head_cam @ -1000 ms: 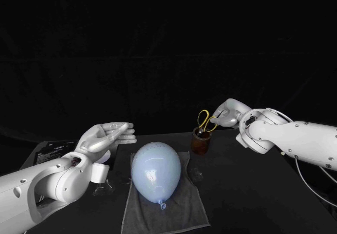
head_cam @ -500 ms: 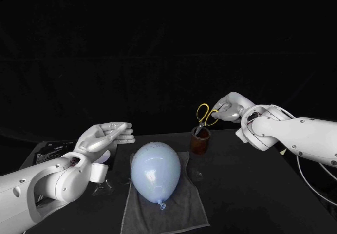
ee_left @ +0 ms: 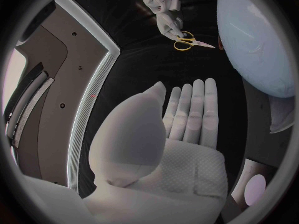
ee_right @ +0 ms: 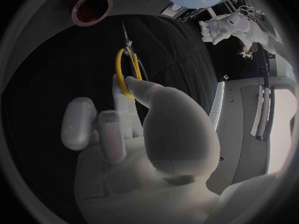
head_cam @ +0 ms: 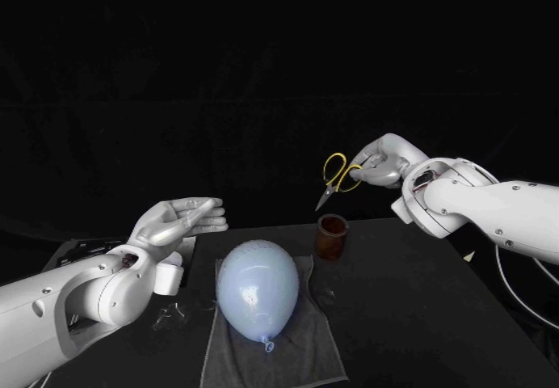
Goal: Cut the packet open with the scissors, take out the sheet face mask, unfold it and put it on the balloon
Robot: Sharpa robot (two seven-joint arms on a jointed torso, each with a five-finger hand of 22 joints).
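Note:
My right hand (head_cam: 379,164) is raised above the back of the table and holds the yellow-handled scissors (head_cam: 338,175) by their loops, blades pointing down and to the left. In the right wrist view the thumb of that hand (ee_right: 134,134) passes through a yellow loop of the scissors (ee_right: 126,70). The pale blue balloon (head_cam: 258,287) lies on a grey cloth (head_cam: 279,352) at the table's middle. My left hand (head_cam: 178,222) hovers to the balloon's left, palm bare, fingers straight and holding nothing (ee_left: 187,129). The left wrist view also shows the scissors (ee_left: 189,42) and the balloon (ee_left: 258,40).
A brown cylindrical holder (head_cam: 331,236) stands upright just below the scissor tips, behind the balloon's right side, its open mouth visible (ee_right: 91,7). A clear object lies on the table below my left wrist.
My right hand has lifted the scissors up out of the brown holder; their tips now hang above its rim. My left hand has hardly moved.

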